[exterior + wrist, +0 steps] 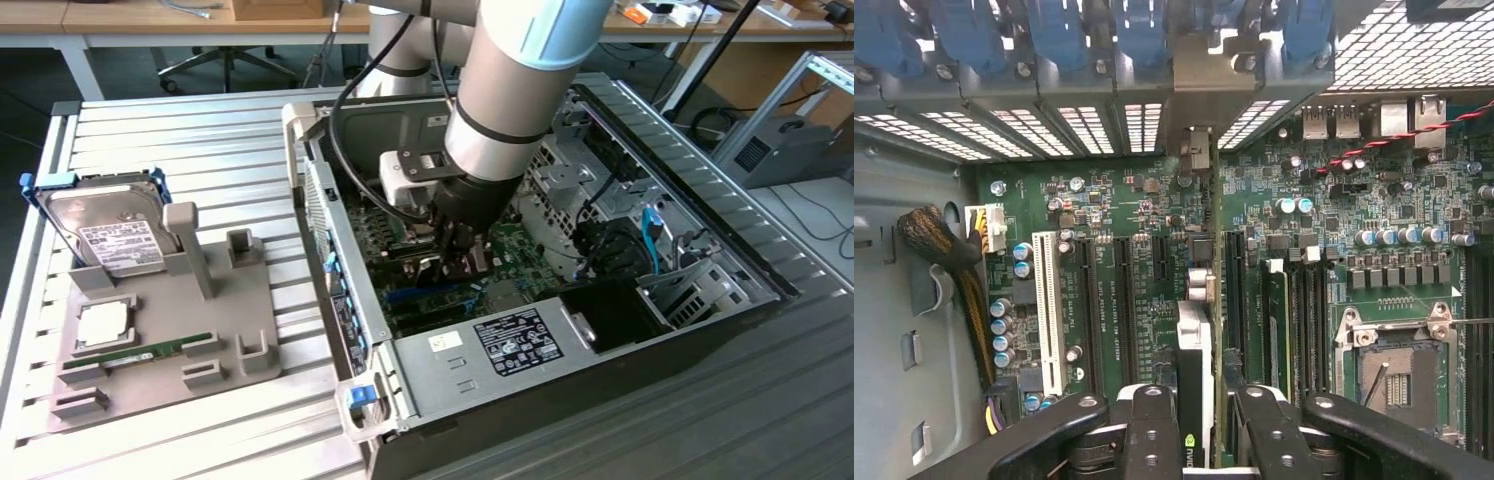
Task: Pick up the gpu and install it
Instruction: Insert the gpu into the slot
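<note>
Down inside the open case (441, 385), which lies on its side on the slatted table (174, 130), my arm (514, 90) reaches onto the board (1114, 200). The gripper (454, 262) sits low over the expansion slots.

From the wrist view, the gripper (1199, 425) is pinching the gpu (1194, 350). The card stands on edge between the two black fingers (1154, 430), one pressed on each face. It runs straight out from the fingers toward the case's rear wall, where a grey plate (1219, 60) lines up with it among the blue latches (1054, 30).

The gpu stands upright over the board, between two long black slots, with the white slot (1049, 310) farther off on one side and the socket (1394, 370) on the other. Its lower edge is hidden from me, so I can't tell whether it is seated in a slot or just above one.

At the exterior view's left, well apart from the case, the grey holder (247, 330) carries the drive (114, 235) in its blue frame and the green RAM stick (147, 352).
</note>
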`<state>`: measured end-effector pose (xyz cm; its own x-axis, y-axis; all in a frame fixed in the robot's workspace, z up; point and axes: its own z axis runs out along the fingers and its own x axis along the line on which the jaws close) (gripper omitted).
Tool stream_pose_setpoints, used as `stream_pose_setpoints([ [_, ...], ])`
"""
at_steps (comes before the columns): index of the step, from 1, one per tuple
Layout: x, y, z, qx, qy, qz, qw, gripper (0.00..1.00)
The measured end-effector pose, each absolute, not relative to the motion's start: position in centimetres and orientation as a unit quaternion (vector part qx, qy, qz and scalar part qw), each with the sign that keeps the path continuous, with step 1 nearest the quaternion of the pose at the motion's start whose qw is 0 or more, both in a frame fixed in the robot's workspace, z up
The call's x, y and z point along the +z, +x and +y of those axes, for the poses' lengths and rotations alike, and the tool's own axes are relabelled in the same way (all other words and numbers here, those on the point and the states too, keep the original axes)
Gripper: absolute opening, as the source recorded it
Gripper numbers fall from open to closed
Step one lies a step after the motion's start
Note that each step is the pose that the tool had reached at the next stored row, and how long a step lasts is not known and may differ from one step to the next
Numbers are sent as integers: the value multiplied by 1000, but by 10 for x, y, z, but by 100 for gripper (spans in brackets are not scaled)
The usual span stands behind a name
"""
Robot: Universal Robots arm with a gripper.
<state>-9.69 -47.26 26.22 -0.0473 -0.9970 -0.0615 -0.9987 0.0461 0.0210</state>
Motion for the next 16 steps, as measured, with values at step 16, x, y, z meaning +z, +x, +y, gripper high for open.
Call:
stream_pose_setpoints([
  [16,262,-98,-473,29,-704,710,14,27],
])
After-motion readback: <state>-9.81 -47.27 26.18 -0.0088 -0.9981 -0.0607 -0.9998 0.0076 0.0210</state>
